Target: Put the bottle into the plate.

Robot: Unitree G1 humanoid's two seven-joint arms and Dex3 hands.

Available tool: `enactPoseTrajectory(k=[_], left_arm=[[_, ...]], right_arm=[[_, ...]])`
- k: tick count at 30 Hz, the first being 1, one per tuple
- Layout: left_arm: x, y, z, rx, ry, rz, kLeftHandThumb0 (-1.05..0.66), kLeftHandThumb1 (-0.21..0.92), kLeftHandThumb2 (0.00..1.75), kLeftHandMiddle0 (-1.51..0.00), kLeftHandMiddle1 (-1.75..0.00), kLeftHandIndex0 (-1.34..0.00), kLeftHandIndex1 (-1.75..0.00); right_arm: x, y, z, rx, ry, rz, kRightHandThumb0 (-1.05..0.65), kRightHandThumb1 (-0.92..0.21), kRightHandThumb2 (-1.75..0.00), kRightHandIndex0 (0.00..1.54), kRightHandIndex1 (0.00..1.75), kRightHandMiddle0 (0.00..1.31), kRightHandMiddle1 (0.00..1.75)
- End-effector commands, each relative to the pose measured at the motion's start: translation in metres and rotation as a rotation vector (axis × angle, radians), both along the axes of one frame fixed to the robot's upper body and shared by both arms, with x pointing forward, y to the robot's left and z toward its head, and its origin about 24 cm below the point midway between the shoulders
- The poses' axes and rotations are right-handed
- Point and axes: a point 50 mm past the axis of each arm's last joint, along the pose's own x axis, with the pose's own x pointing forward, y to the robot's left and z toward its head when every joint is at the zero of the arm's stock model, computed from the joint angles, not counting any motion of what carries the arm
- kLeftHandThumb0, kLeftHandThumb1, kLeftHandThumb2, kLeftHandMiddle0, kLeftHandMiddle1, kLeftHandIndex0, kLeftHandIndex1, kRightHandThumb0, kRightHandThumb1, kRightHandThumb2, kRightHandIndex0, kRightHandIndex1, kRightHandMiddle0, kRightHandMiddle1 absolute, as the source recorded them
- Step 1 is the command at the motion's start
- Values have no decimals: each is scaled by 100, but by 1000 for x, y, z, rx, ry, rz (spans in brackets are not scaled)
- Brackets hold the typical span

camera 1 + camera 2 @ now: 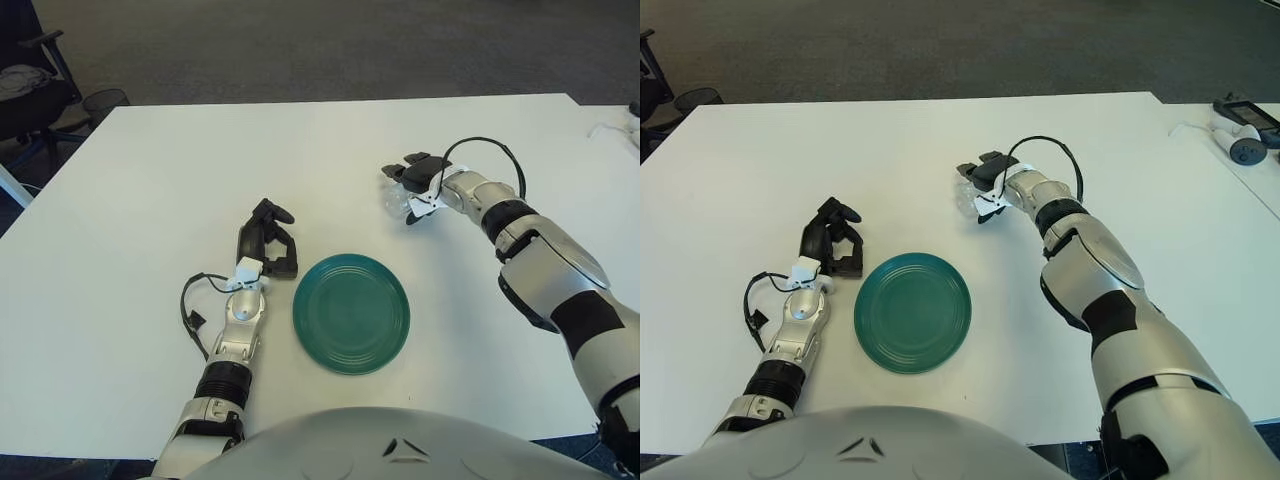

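Note:
A small clear bottle (394,192) shows at the right-middle of the white table (150,180), under my right hand (409,178), whose dark fingers are spread open over it. The bottle lies beyond and to the right of the round green plate (351,313), roughly half a plate's width from its rim. Whether the bottle is lifted off the table I cannot tell. My left hand (268,242) shows just left of the plate with its fingers curled and holding nothing.
A black cable (490,150) loops over my right wrist. A white device (1238,143) with a cord lies on a neighbouring surface at far right. A chair (25,95) and a mesh bin (104,101) stand off the table's far left corner.

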Motion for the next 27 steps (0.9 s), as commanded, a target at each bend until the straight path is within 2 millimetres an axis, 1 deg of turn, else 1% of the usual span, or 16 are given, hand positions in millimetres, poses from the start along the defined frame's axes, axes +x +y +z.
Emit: enactPoseTrajectory(k=[1,11,22,25,26,27], left_arm=[[-24,4,-30,8,147,18,0,-5,172,-88,-170,-67,-175],[-25,2,-28,0,147,14,0,-5,172,-89,-170,-68,-175],[-27,2,-28,8,153,23,0,-6,174,-89,-172,-68,-175],[-27,2,-28,7,152,25,0,-6,174,-89,-171,-68,-175],[-27,2,-28,8,152,26,0,-6,174,-89,-171,-68,-175],[-27,1,-28,9,151,28,0,-6,174,-89,-171,-68,-175]], right_arm=[[-11,0,-22,-70,62,19,-105,-92,-30,0,0,0,0],[-18,-2,-36,-96,91,7,-105,-92,-30,0,0,0,0],[-23,-7,-45,-132,140,-31,-105,-92,-26,0,0,0,0],[-23,-8,-45,-130,143,-30,-105,-92,-23,1,1,3,4],[-21,-7,-42,-111,148,-29,-105,-92,-22,2,1,2,9],[-20,-7,-39,-98,151,-29,-103,-90,-19,4,2,1,17]])
